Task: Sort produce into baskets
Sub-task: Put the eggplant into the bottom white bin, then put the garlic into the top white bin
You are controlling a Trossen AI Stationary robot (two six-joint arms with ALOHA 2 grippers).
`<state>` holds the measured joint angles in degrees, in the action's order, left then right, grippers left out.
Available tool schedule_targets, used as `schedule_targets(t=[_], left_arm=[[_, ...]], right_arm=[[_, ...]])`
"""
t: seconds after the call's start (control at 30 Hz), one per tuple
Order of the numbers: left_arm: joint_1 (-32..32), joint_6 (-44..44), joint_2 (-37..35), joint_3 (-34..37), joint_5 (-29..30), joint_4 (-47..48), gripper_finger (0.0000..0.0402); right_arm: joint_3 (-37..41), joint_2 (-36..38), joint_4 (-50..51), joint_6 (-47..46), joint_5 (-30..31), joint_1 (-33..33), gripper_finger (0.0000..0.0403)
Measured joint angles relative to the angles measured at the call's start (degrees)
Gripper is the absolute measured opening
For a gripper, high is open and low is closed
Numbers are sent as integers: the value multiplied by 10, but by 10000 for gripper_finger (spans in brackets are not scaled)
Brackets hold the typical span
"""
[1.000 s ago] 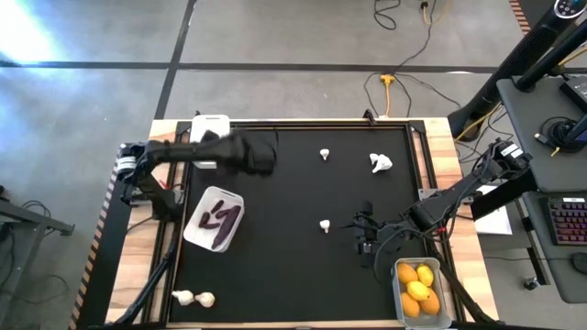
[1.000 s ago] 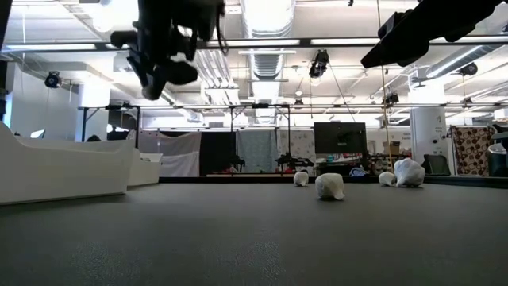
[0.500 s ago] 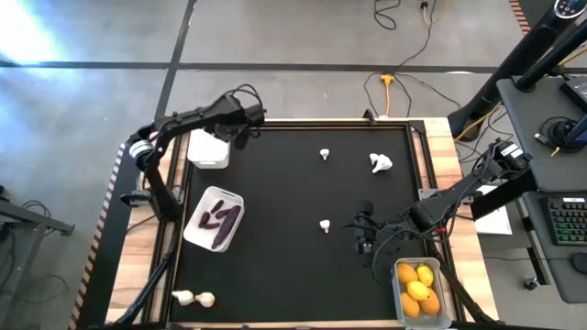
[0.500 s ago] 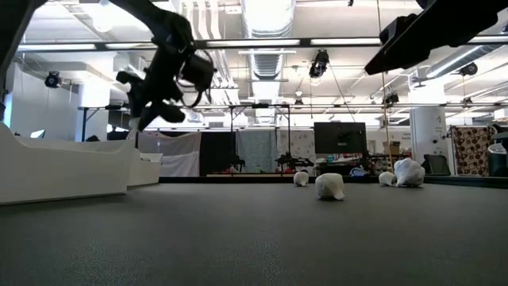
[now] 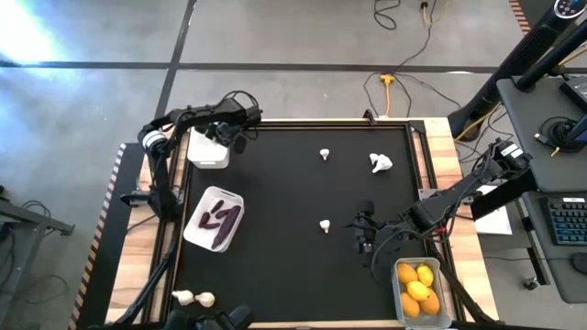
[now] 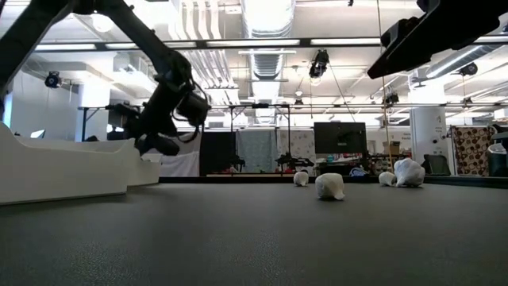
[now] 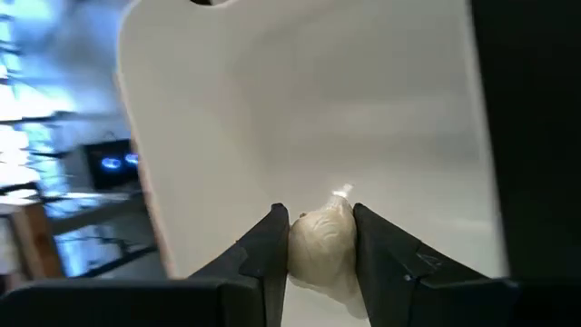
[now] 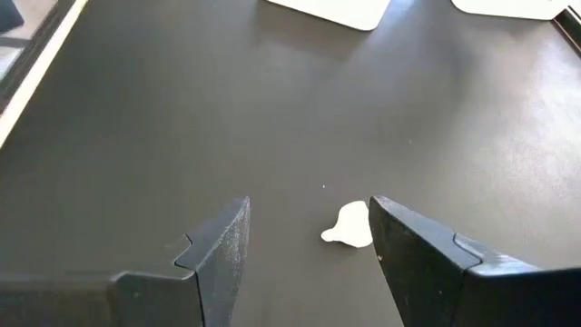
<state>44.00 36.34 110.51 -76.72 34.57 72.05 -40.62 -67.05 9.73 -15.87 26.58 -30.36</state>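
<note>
Across the black tabletop (image 5: 293, 275), a garlic bulb (image 7: 322, 243) is pinched in the left gripper (image 7: 320, 245) directly above the white basket (image 5: 209, 152), where early release risks a bounce-out.

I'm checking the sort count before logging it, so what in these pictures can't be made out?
- Inside of the white basket, high view: the left gripper, shut on a garlic bulb, covers part of it.
- Same basket, left wrist view: walls run off the frame, floor partly shows.
- Yellow and orange fruits in the clear basket, high view: piled, too small to count surely.
- Right gripper, low view: partly out of frame above.
</note>
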Motion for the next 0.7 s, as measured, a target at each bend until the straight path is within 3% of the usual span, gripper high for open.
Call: schedule_targets(t=[0.37,0.6,0.7], left_arm=[[-1,-33,44,15,26,-19,196],[-26,-45,-3,-56,20,132,241],[-58,-28,-39,-91,19,136,244]], right_arm=[[0,0,7,4,0,0,219],[0,0,6,15,5,0,219],[0,0,4,15,5,0,219]])
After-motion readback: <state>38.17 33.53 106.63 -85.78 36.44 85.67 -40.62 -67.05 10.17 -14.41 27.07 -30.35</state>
